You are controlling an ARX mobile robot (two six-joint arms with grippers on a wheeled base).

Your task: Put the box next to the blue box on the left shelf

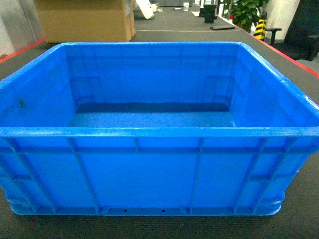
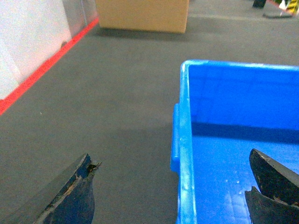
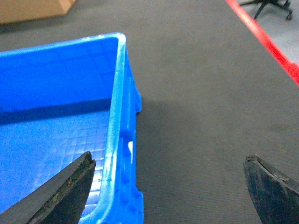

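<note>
1. The box [image 1: 149, 164] looked like glossy, smooth blue plastic with a grid-embossed floor.
2. The floor [image 2: 103, 107] was matt, finely ribbed grey carpet.
3. A cardboard carton [image 1: 84, 20] appeared matt brown.

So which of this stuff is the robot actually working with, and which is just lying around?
Working with:
- blue box
- left gripper, open, still short of the box's left wall
- right gripper, open, still short of its right wall

Lying around:
- cardboard box
- potted plant
- office chair

grey carpet floor [image 1: 304, 199], blue box [image 1: 149, 169]
</note>
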